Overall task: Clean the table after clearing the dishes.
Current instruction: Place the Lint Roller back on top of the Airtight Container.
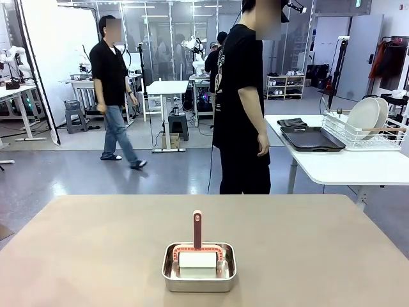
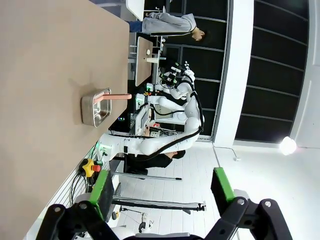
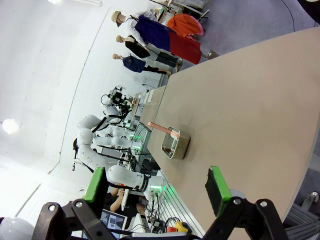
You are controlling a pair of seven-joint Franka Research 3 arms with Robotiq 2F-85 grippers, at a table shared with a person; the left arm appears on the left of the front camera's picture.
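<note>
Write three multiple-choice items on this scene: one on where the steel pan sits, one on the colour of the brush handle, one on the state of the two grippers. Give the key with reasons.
1. Where is the steel pan?
A. On the beige table, near the robot's edge
B. On the white side table
C. On the floor

2. What colour is the handle of the brush standing in the pan?
A. Blue
B. Reddish-pink
C. Black

3. How do the left gripper and the right gripper stand?
A. Both shut on the brush
B. Left open, right shut
C. Both open and holding nothing

Key: 1 A, the pan rests on the tan top close to the near edge in the front view. 2 B, the upright handle is reddish-pink. 3 C, each wrist view shows the green pads wide apart with nothing between them.
</note>
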